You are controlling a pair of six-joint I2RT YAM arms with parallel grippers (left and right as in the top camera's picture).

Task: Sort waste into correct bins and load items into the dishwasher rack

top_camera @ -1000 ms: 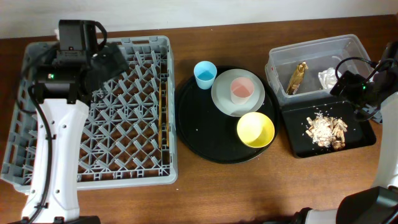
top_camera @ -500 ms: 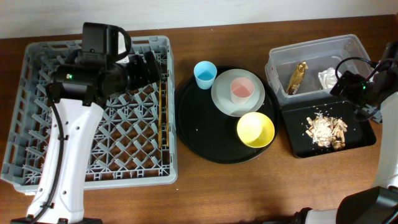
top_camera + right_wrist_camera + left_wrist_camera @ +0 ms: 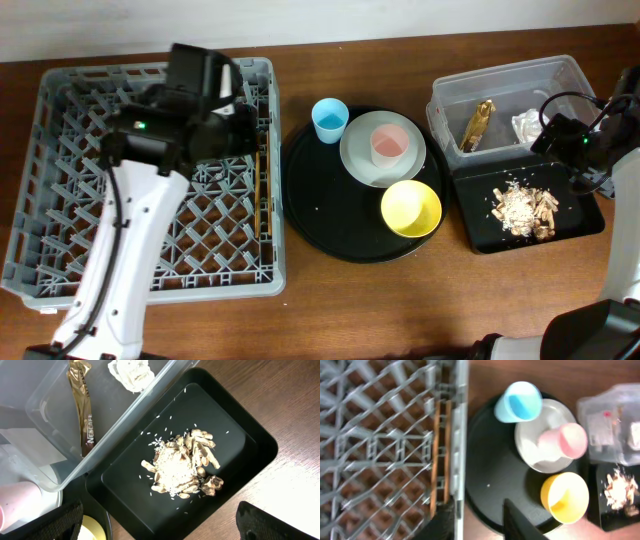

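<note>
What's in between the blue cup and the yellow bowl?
The grey plate, with the pink cup on it, sits between the blue cup and yellow bowl, in the overhead view.

Dark brown wooden table, pale wall behind it

A brown wooden table is carrying four things directly on its surface. A large square grey plastic lattice rack is sitting at the left. A large round black tray is lying just beside it, in the middle. At the right, a clear plastic rectangular tub and a shallow black rectangular tray are sitting close against each other.
</note>
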